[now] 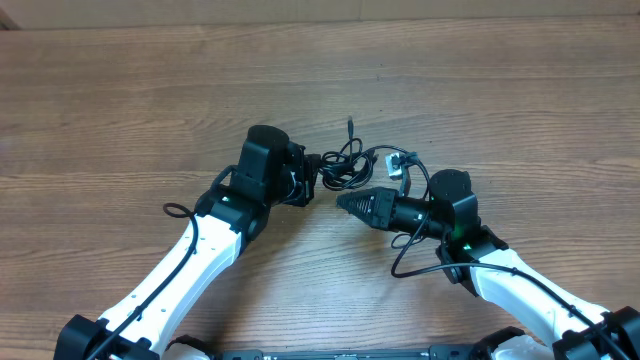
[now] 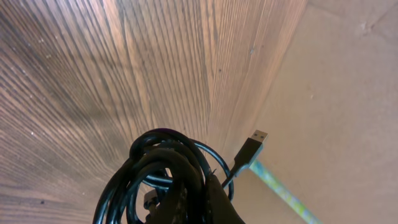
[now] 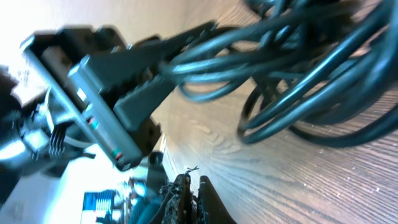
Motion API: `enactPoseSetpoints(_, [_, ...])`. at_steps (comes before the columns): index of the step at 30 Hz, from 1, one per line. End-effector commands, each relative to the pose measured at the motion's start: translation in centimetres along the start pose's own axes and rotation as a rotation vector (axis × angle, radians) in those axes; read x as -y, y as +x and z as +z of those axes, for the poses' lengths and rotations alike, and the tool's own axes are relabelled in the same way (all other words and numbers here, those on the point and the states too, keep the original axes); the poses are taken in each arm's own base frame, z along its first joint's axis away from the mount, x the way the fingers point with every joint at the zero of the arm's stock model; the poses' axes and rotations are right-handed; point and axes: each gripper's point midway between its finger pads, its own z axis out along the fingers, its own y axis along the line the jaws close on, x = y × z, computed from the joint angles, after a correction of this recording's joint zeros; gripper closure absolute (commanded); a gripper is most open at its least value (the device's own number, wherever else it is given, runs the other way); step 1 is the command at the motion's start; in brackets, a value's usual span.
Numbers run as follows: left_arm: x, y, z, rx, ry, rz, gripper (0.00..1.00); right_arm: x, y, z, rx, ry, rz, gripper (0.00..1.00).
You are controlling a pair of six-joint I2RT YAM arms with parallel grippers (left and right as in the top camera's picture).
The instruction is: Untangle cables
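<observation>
Step in hand: the untangling looks to be only beginning. The cables [image 1: 347, 166] are hanging as one tight knot at the centre of the overhead frame, above the wooden table [image 1: 120, 100].
Left gripper: the left gripper [image 1: 314, 178] is clamping closed on the left edge of the knot. In the right wrist view its boxy fingers are pinching into the loops at upper centre.
Right gripper: the right gripper [image 1: 343, 203] is lying closed with nothing between its fingers. Its tip is pointing toward frame left, just below the knot, and I cannot tell whether it is touching a loop.
Where the cables are hanging: the loops are crowding the lower centre of the left wrist view. A USB plug [image 2: 251, 147] is sticking out to their right. In the overhead view the right arm's silvery wrist camera is showing at the knot's right side.
Next move is calling for: in my judgement, the right jaws opening, taking one strand or a plug end, and drawing it away while the left side is anchoring the bundle.
Risk: a pull on the wrong loop is likely tightening the knot rather than freeing it.
</observation>
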Motion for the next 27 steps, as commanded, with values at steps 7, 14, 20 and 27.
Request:
enactPoseSetpoints(7, [0.9, 0.0, -0.4, 0.021, 0.034, 0.0, 0.96, -1.3, 0.8, 0.0, -0.054, -0.058, -0.127, 0.96])
enactPoseSetpoints(14, [1.0, -0.4, -0.4, 0.042, 0.04, 0.047, 0.96, 0.6, -0.9, 0.0, 0.048, 0.044, 0.038, 0.49])
enactPoseSetpoints(20, [1.0, -0.2, -0.4, 0.033, 0.038, 0.062, 0.96, 1.2, -1.7, -0.1, 0.101, 0.075, 0.106, 0.41])
enactPoseSetpoints(27, [0.9, 0.9, -0.3, -0.016, 0.034, 0.07, 0.96, 1.7, -2.5, -0.3, 0.15, 0.098, 0.147, 0.5])
